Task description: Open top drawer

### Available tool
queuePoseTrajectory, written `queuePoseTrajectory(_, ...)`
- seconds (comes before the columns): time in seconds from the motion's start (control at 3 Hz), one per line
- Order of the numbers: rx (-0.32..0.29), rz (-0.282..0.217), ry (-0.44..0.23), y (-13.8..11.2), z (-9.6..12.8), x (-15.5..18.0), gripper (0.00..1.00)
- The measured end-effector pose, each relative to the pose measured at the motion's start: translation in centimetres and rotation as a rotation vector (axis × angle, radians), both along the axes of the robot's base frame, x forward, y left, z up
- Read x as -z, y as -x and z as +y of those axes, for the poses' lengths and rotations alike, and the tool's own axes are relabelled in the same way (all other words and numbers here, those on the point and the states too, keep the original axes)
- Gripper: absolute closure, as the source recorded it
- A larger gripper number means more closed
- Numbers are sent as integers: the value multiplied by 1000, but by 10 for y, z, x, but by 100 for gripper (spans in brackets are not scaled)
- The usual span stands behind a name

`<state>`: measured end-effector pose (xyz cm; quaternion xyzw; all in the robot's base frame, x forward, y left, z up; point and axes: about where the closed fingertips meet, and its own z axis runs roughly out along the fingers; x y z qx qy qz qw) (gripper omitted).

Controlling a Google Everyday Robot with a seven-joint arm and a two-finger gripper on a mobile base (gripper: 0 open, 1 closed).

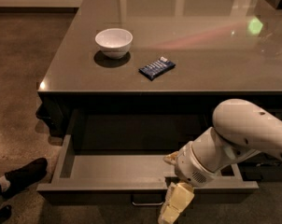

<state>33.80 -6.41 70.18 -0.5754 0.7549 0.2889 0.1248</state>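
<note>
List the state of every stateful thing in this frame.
top drawer: open, extended well out, shallow grey inside showing.
drawer handle: at the front's centre, with the claw just to its right.
claw: pointing down in front of the drawer front, beside the handle.
bowl: upright on the countertop, nothing visible inside.
snack packet: lying flat on the countertop, apart from the bowl.

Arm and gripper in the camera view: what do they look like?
The arm is a rounded white shell with a few small dark dots, and a patch of tiny holes at the wrist. The gripper, at the front edge of the top drawer, is blocky and cream-yellow.
</note>
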Motion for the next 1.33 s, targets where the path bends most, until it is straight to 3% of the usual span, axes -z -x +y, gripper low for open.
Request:
queuePoseTrajectory(0.33, -8, 7, 5, 0, 2, 3, 0)
queuePoseTrajectory(0.67, -32, 84, -13, 14, 11, 21, 0)
queuePoseTrajectory(1.0, -22, 153, -42, 46, 10, 23, 0)
queuePoseTrajectory(1.33, -22, 153, -42, 45, 10, 23, 0)
